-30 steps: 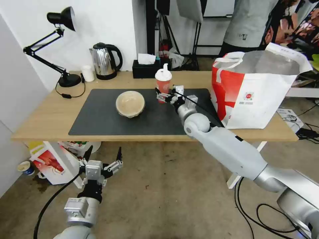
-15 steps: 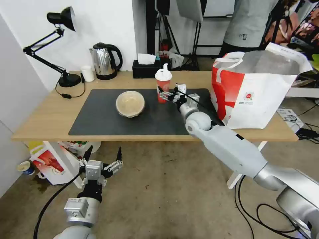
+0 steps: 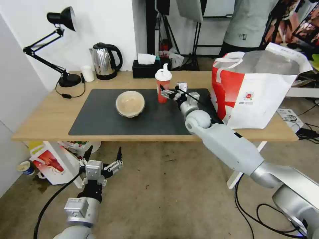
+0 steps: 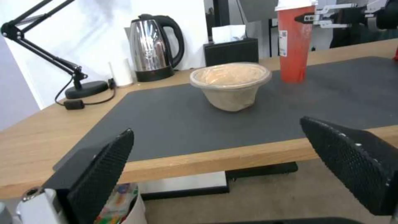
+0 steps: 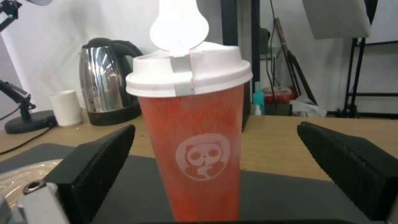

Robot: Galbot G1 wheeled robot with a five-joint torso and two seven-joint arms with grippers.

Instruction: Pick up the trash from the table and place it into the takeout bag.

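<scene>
The red drink cup with a white spouted lid point(image 3: 163, 83) stands upright on the dark mat point(image 3: 99, 119) of the table point(image 3: 43, 116). My right gripper point(image 3: 165, 92) is open at the cup's right side, and the right wrist view has the cup point(image 5: 195, 149) between the gripper's point(image 5: 215, 126) spread fingers, not touching them. The beige clear-lidded bowl point(image 3: 130, 103) sits left of the cup on the mat. At the table's right end stands the takeout bag point(image 3: 256, 89), its mouth open. My left gripper point(image 3: 101, 162) is open in front of and a little above the table's front edge, facing the bowl point(image 4: 230, 84).
Along the table's back edge stand a black desk lamp point(image 3: 63, 49), a small white cup point(image 3: 88, 73), a steel kettle point(image 3: 104, 61) and a black tissue box point(image 3: 144, 68). A smaller red-and-white bag point(image 3: 53, 162) sits on the floor under the table. Cables lie at the floor's right.
My right gripper has moved forward and slightly right, so its open fingers now reach around the red cup's side. The cup, the bowl and the left arm have not moved.
</scene>
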